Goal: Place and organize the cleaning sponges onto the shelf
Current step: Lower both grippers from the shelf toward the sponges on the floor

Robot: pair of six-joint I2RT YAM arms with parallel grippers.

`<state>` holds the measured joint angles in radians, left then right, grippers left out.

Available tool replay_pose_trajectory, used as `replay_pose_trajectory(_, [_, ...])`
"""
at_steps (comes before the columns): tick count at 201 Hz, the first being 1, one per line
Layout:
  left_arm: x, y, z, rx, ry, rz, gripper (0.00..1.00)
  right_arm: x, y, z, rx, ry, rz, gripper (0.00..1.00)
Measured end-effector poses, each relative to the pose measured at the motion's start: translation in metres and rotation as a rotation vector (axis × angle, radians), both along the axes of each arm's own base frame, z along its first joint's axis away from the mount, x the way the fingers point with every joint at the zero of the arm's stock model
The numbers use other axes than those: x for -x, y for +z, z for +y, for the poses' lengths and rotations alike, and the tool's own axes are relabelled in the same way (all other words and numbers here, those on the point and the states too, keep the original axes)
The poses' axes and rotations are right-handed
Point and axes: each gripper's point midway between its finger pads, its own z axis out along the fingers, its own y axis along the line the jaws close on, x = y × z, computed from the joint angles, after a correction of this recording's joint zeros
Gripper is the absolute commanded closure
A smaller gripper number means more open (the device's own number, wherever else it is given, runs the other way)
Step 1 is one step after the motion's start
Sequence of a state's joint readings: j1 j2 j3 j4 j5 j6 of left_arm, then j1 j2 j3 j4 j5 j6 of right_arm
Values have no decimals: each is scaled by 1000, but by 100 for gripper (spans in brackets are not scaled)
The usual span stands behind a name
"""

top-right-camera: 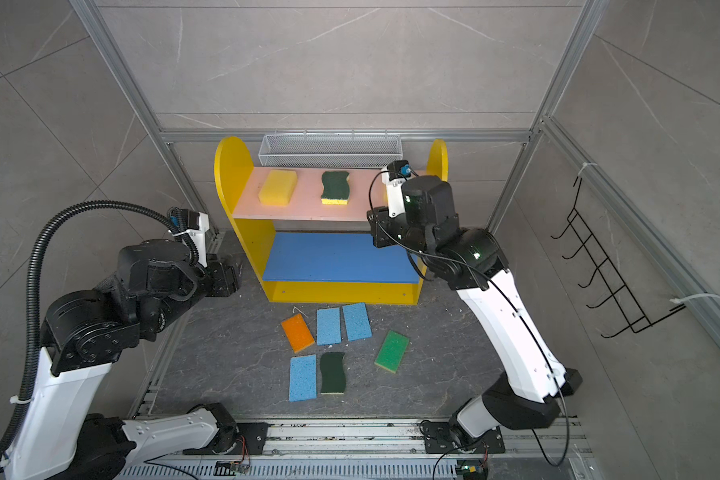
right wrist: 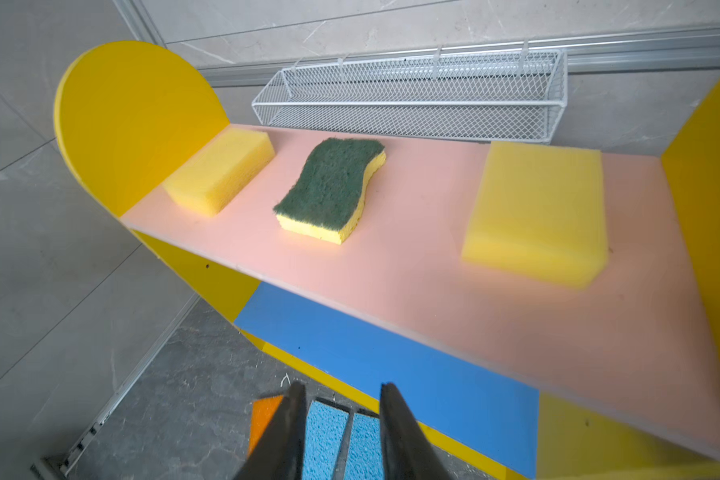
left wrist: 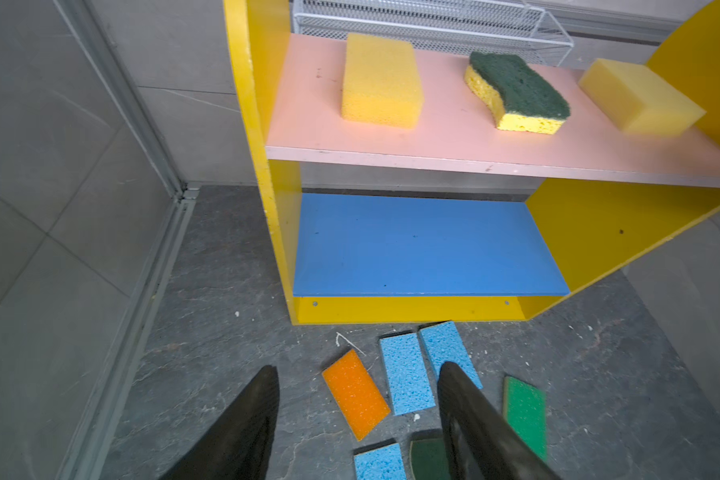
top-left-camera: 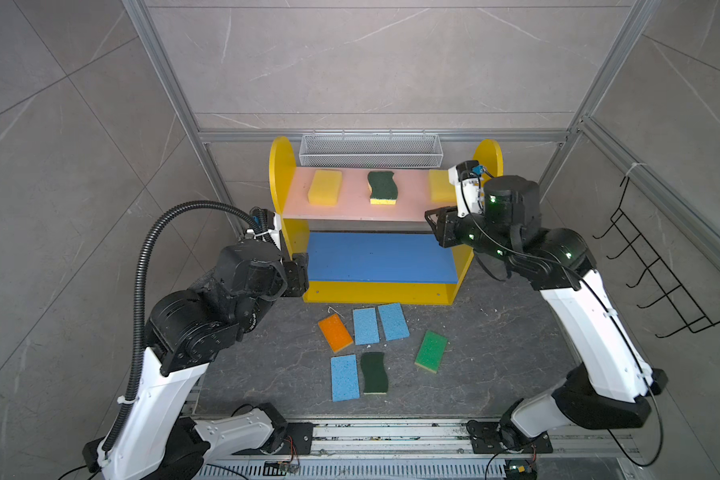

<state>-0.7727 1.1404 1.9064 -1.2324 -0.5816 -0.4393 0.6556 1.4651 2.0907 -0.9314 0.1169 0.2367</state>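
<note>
Currently left gripper [left wrist: 356,368] and right gripper [right wrist: 342,386] gape empty, three sponges [top-left-camera: 382,188] on pink upper board [top-left-camera: 354,199] of yellow shelf [top-left-camera: 281,174], six on dark floor [top-left-camera: 495,332]; side-by-side thin light-blue rectangular sponges [top-left-camera: 366,325] could invite a double pick.

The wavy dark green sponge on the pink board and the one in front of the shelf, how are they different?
The upper sponge lies on the pink board; the lower sponge lies on the table. The upper sponge lies alone, its yellow layer showing; the lower sponge lies beside a blue sponge. Both are wavy, green side up.
</note>
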Motion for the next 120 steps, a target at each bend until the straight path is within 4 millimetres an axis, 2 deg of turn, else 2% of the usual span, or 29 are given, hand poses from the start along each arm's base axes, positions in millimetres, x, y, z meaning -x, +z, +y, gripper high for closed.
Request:
replay_pose_trajectory(19, [1, -20, 8, -42, 48, 51, 31, 24, -19, -12, 15, 27, 34, 49])
replay_pose_trajectory(34, [1, -47, 9, -83, 67, 117, 31, 43, -49, -23, 36, 37, 91, 41])
replay_pose_trajectory(48, [1, -81, 6, -121, 71, 194, 31, 58, -79, -31, 56, 41, 155, 34])
replay_pose_trajectory(81, [3, -171, -5, -185, 79, 376, 30, 87, -156, -47, 89, 27, 330, 28])
replay_pose_trajectory(95, [9, -207, -5, -190, 90, 436, 30, 98, -182, -54, 89, 8, 391, 25])
replay_pose_trajectory(120, [21, -252, -2, -136, 121, 485, 27, 117, -223, -68, 73, -38, 478, 22])
